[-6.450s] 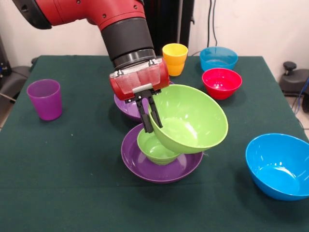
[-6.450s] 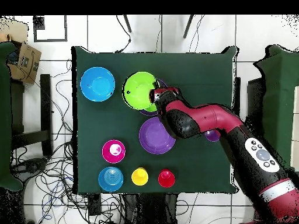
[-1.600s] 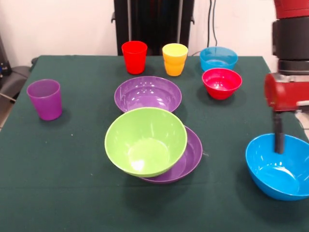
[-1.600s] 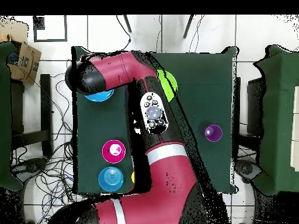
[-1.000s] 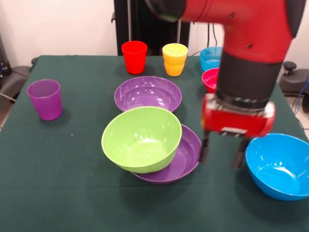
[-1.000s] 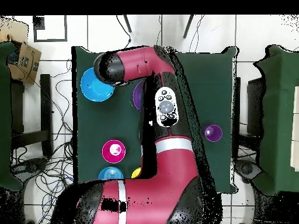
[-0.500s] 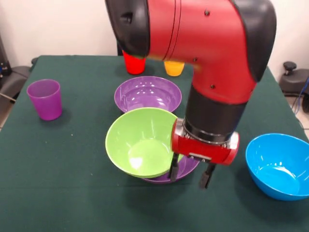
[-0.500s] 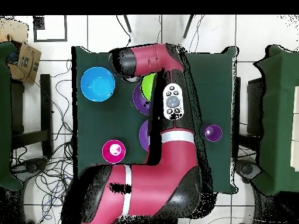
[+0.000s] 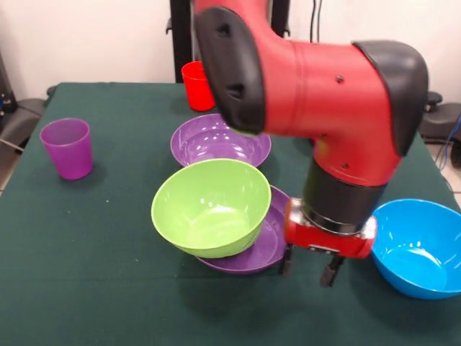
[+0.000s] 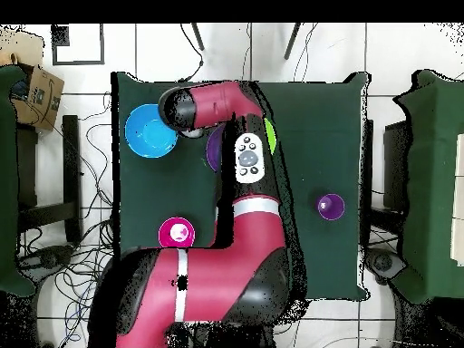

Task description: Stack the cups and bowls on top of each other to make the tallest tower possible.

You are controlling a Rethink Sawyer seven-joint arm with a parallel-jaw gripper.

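The large lime green bowl rests tilted in a large purple bowl at the table's middle; a sliver of the green one shows in the overhead view. A second purple bowl stands just behind. The large blue bowl sits at the right, and shows in the overhead view. My gripper hangs open and empty just above the cloth, between the purple bowl's rim and the blue bowl. The purple cup stands at the left, the red cup at the back. The arm hides the yellow-orange cup.
The red arm covers the back right of the table in the front view. The small red bowl shows only from overhead, the purple cup at the opposite side. The green cloth table has dark edges.
My gripper has moved from the lime green bowl's rim toward the blue bowl, still open. The lime green bowl has shifted slightly to the left on the purple bowl.
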